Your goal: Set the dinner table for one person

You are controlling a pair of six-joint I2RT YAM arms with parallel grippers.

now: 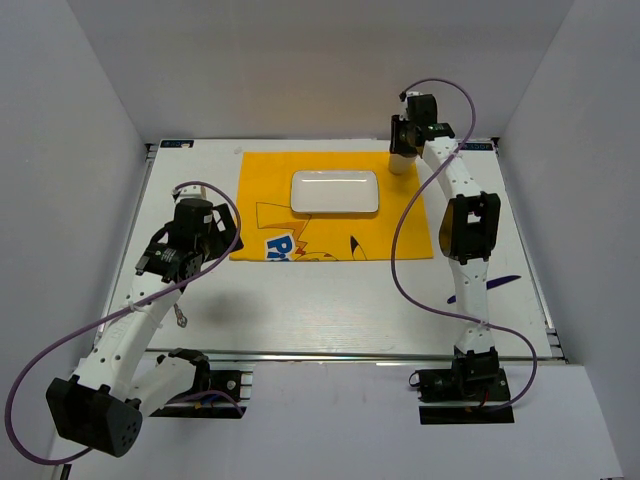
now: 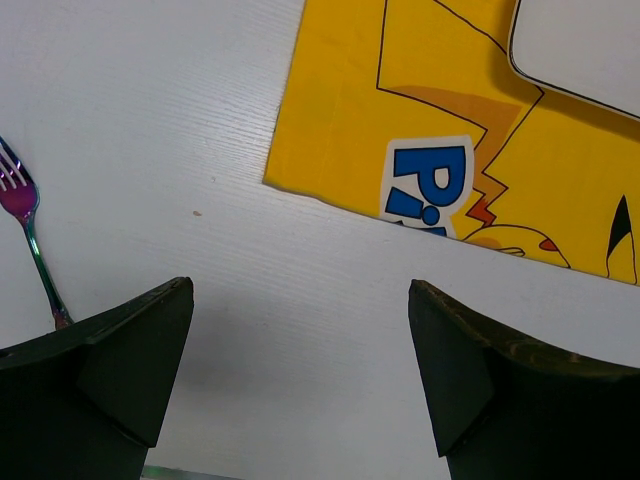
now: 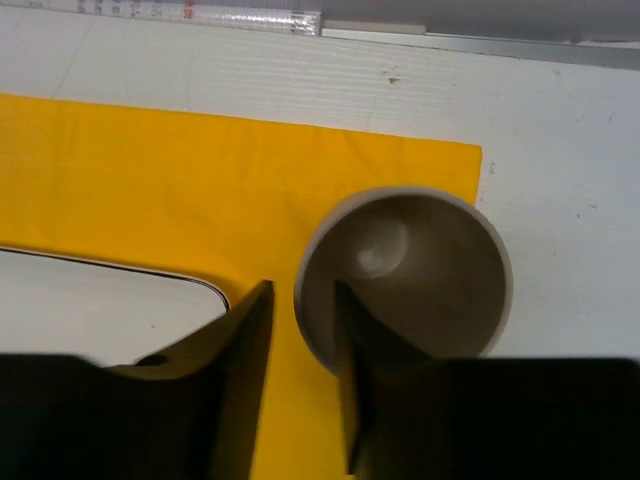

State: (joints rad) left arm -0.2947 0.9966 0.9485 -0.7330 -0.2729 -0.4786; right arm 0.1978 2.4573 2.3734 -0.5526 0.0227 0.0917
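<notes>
The worktop (image 1: 330,300), a broad white rectangle with faint grain and a metal rail edge, is lying beneath both arms and carrying a yellow mat (image 1: 265,185). The left claw (image 2: 300,290) is hanging wide open and empty. The right claw (image 3: 302,290) is straddling the cup (image 3: 420,260) rim, slightly parted, not gripping.

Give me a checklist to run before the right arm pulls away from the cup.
1. The cup stands upright at the far right corner of the yellow mat: ok.
2. The right gripper is clear of the cup: not ok; its parted jaws straddle the rim.
3. The cup base sits fully on the yellow mat: cannot tell.
4. The white plate lies on the yellow mat: ok.
5. The left gripper is open and empty: ok.
6. The fork is set beside the white plate: not ok; it lies on the bare table, left of the mat.
</notes>
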